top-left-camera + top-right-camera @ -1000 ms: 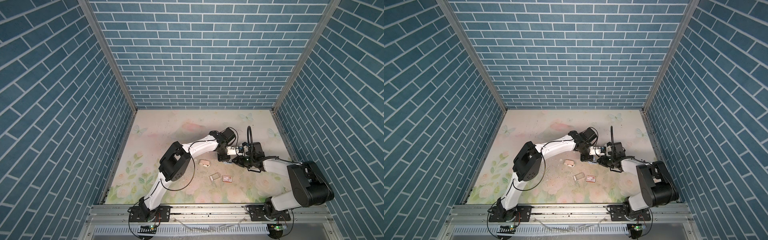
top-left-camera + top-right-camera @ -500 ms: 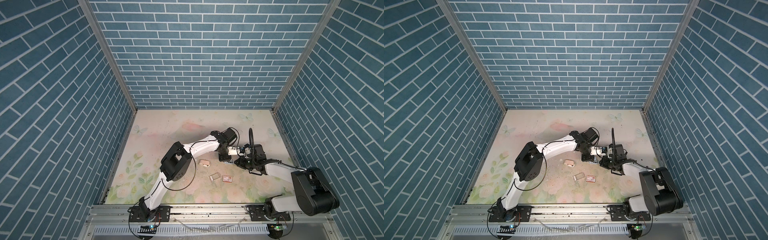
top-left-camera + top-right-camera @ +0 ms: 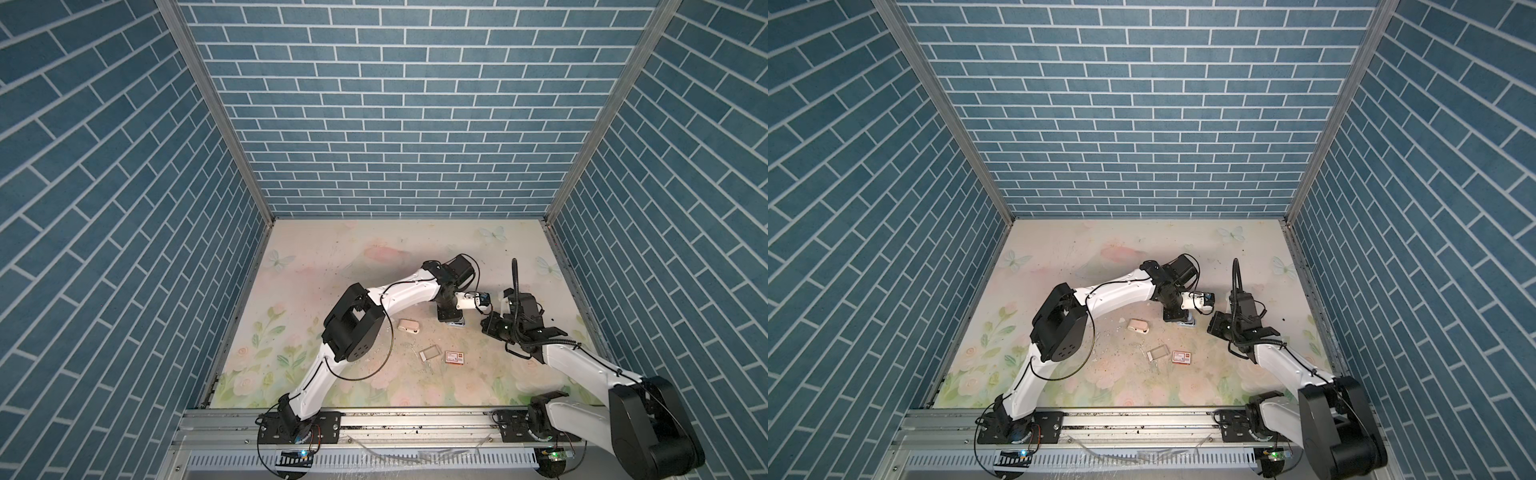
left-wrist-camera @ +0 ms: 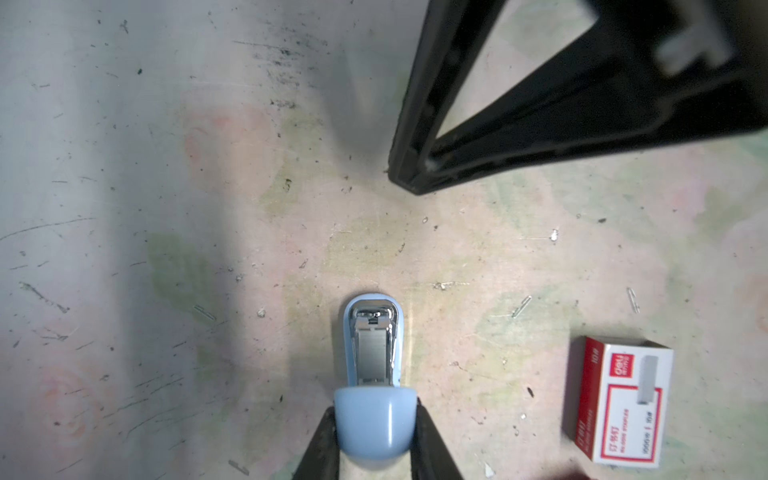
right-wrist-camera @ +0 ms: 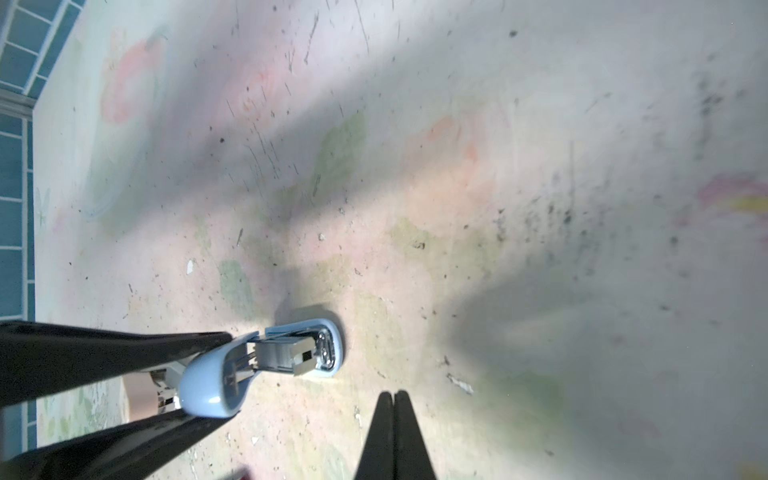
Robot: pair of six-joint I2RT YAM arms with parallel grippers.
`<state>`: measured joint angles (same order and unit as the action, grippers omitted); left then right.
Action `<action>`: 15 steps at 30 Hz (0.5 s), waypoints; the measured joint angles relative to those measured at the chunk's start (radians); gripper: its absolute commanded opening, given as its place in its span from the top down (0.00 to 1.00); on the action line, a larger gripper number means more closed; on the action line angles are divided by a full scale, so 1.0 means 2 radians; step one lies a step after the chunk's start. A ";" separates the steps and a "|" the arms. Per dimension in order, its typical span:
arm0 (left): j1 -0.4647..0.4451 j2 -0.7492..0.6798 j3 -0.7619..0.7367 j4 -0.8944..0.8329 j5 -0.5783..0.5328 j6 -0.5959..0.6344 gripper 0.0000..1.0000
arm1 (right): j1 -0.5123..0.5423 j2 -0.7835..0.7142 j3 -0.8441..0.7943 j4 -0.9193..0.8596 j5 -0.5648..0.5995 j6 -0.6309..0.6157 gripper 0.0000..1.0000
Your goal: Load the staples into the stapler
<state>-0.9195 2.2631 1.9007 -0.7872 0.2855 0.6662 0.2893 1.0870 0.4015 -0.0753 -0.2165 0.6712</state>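
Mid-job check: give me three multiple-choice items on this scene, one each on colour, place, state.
1. The small plastic stapler in the left end effector is: A black; B green; C light blue.
2. The red-and-white cardboard staple box lies: A in that stapler; B on the floral table beside the small grey tray; C in an end effector.
3. The right end effector is: A shut, empty; B open; C shut on the box.
C, clear in the left wrist view; B, both top views show it; A, its jaws meet, nothing between.
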 measured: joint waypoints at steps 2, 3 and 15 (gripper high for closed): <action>-0.001 0.005 0.008 -0.005 -0.004 0.001 0.83 | 0.000 -0.033 0.000 -0.019 0.015 0.003 1.00; -0.001 0.006 0.011 -0.007 -0.008 0.002 0.83 | -0.001 -0.048 0.000 -0.029 0.021 0.004 1.00; -0.012 0.060 0.096 -0.069 -0.056 0.029 0.83 | -0.002 -0.146 0.000 -0.117 0.067 0.012 1.00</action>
<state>-0.9443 2.3833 2.0922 -0.9260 0.1730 0.7235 0.2855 0.7956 0.4007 -0.3099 -0.0822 0.6952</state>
